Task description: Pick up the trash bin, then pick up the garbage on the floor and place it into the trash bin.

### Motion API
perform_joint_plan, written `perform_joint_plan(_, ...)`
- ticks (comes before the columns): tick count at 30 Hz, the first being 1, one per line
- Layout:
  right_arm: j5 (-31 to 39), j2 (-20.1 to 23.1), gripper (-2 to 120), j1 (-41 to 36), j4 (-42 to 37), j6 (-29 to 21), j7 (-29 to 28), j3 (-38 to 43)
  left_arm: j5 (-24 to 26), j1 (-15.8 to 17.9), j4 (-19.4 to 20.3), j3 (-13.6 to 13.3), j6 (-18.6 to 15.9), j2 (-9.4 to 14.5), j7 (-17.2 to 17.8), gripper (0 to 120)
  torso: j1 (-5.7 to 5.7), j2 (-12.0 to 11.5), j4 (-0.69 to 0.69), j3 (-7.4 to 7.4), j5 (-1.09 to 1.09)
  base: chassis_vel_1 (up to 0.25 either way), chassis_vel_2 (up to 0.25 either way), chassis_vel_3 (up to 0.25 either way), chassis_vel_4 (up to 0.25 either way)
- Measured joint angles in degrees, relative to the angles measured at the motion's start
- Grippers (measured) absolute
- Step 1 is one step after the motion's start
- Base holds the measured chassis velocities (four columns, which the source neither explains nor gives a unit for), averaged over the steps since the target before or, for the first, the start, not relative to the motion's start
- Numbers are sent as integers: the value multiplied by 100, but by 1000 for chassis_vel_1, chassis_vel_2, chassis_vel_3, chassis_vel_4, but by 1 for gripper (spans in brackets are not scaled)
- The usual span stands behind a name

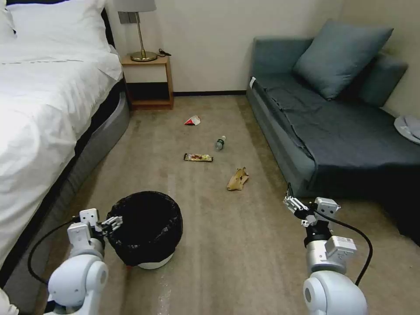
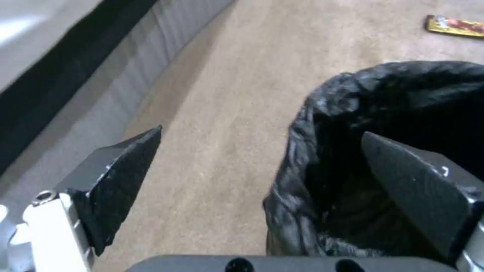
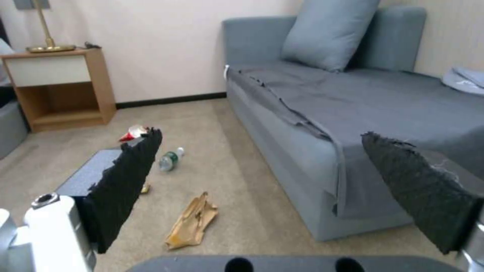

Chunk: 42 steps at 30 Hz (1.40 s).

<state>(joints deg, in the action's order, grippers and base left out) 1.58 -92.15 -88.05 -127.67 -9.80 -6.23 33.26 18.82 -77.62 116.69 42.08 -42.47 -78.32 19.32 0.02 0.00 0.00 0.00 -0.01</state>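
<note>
The trash bin (image 1: 146, 227) is a small white tub under a black bag liner, standing on the carpet at the near left. My left gripper (image 1: 114, 223) is open at its left rim; in the left wrist view one finger (image 2: 418, 189) is inside the trash bin (image 2: 383, 94) and the other outside. Garbage lies ahead on the floor: a tan peel (image 1: 237, 179), a gold-brown wrapper (image 1: 198, 157), a clear bottle (image 1: 220, 143) and a red-and-white packet (image 1: 192, 120). My right gripper (image 1: 292, 202) hangs open and empty near the sofa's corner, right of the peel (image 3: 191, 223).
A bed (image 1: 43, 109) with white sheets runs along the left, close to the bin. A grey sofa (image 1: 332, 131) with a cushion lines the right. A wooden nightstand (image 1: 148, 83) with a lamp stands at the far wall. Open carpet lies between bed and sofa.
</note>
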Motion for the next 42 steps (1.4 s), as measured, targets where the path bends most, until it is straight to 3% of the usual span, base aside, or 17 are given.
perform_joint_plan(3,-10,0,100,-1,0,3,2,-11,131,227,-316,-15,-12,50,72,100,0,0,0,0,0,0,0,0,0)
perform_joint_plan(6,-23,0,100,-8,-17,9,7,-13,329,607,-887,-82,-13,153,146,100,0,0,0,0,0,0,0,0,0)
perform_joint_plan(14,-45,1,100,-29,-79,11,11,-9,635,959,-1588,-283,0,295,264,100,0,0,0,0,0,0,0,0,0)
perform_joint_plan(20,-69,1,100,-40,-108,11,15,-9,706,947,-1629,-449,14,317,282,100,0,0,0,0,1,0,0,0,0)
perform_joint_plan(32,-82,1,100,-49,-154,16,19,-28,760,752,-1497,-484,31,345,283,97,0,0,0,0,2,0,0,0,0)
perform_joint_plan(37,-88,1,100,-73,-193,17,20,-30,798,689,-1439,-472,32,366,245,89,0,0,0,0,1,0,0,0,0)
perform_joint_plan(42,-107,1,100,-110,-222,23,20,-36,868,640,-1368,-466,32,354,214,73,0,0,0,0,0,0,0,0,0)
